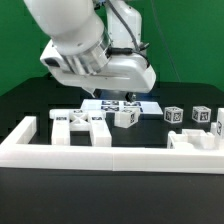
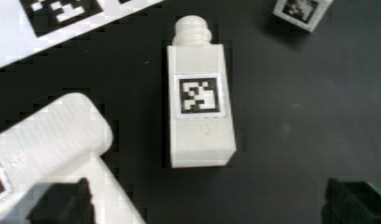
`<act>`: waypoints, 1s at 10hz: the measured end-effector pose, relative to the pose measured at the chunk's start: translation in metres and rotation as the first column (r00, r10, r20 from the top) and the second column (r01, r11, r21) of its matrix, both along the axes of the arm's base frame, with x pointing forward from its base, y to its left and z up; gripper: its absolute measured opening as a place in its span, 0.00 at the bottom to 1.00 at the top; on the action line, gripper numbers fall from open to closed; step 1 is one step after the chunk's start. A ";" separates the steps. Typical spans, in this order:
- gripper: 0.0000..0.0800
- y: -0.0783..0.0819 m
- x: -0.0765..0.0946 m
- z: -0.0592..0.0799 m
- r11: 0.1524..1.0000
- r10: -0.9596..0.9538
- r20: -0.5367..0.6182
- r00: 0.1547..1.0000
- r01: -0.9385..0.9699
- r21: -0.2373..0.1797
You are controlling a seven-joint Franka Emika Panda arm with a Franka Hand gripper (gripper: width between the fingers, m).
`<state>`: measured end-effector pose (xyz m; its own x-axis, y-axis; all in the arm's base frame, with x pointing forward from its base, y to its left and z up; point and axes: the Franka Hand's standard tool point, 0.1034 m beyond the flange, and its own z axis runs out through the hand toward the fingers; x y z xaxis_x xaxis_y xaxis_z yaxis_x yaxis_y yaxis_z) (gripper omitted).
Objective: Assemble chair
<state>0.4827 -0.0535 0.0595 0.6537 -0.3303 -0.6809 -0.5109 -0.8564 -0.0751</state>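
In the wrist view a long white chair piece (image 2: 201, 95) with a round peg at one end and a square tag on its face lies flat on the black table. My gripper (image 2: 205, 205) is open and empty above it, with dark fingertips (image 2: 361, 200) spread wide; the piece's plain end lies near the gap between them, untouched. A larger white chair part (image 2: 54, 140) lies beside it, under one finger. In the exterior view the arm (image 1: 100, 60) hangs over the parts with the fingers in view. A tagged block (image 1: 126, 117) and a wide flat part (image 1: 82, 125) lie below it.
The marker board (image 1: 120, 103) lies behind the parts and shows in the wrist view (image 2: 62, 25). Three small tagged blocks (image 1: 174, 115) (image 1: 202, 116) (image 1: 217, 127) sit at the exterior view's right; one shows in the wrist view (image 2: 302, 12). A long white border frame (image 1: 100, 155) runs along the front.
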 end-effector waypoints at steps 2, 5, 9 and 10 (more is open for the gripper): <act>0.81 0.000 0.001 -0.001 1.000 0.000 0.003 1.000 0.000 -0.003; 0.81 0.014 -0.001 -0.009 1.000 0.019 0.028 0.999 -0.019 -0.016; 0.81 0.016 -0.010 -0.019 1.000 0.023 0.002 1.000 -0.023 -0.012; 0.81 0.016 -0.011 -0.019 1.000 0.023 -0.001 1.000 -0.023 -0.010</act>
